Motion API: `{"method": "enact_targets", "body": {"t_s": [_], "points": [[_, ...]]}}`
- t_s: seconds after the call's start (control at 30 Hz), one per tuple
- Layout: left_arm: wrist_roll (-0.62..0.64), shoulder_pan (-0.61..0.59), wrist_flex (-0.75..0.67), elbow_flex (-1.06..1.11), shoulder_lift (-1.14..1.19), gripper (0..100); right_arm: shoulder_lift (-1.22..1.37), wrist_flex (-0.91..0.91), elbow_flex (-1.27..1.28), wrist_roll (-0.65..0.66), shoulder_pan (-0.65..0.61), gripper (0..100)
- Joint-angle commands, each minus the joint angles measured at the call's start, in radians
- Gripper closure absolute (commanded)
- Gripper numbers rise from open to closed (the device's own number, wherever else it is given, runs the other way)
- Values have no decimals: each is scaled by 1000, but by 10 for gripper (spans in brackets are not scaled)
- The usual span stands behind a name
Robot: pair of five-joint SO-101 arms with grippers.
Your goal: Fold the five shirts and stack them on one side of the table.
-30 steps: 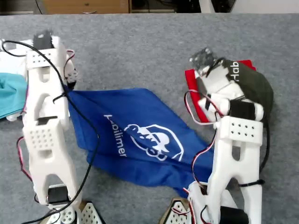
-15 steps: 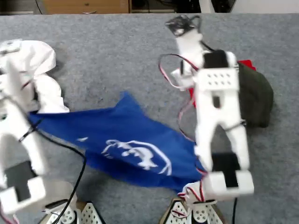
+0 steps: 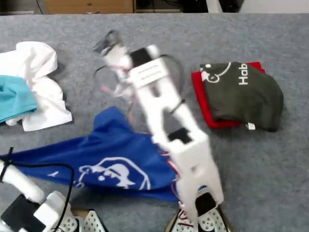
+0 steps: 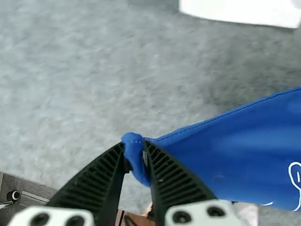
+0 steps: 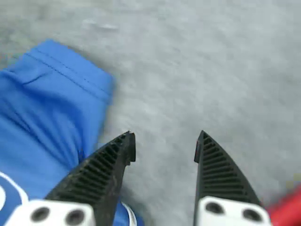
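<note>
The blue shirt point(image 3: 111, 164) with a white print lies stretched across the front of the table. My left gripper point(image 3: 6, 163) is at the near left edge, shut on one corner of the blue shirt point(image 4: 135, 149). The right arm slants across the middle, and its gripper point(image 3: 108, 44) is raised over the far centre. That right gripper point(image 5: 164, 139) is open over bare grey cloth, with a blue shirt sleeve point(image 5: 51, 89) beside one finger. A folded dark olive shirt point(image 3: 244, 94) lies on a folded red shirt point(image 3: 199, 94) at the right.
A crumpled white shirt point(image 3: 41, 87) and a teal shirt point(image 3: 14, 99) lie at the far left. The white shirt's edge point(image 4: 240, 10) also appears in the left wrist view. The grey table cover point(image 3: 270, 164) is bare at the front right.
The right arm swung from the folded stack leftward across the table. The left arm drew back to the near left corner, dragging the blue shirt left and toward the front.
</note>
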Motion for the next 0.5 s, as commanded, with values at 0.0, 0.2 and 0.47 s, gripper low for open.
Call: {"method": "enact_targets", "body": {"t_s": [0.0,0.2,0.47], "points": [[-75,-101,15,0,-48,981,131,3,-136,3,-96,790],[-120,-186,14,-2,-51,981,346,5,-424,3,-153,794],[-173,-272,14,-152,-48,981,518,91,-694,2,-171,854]]}}
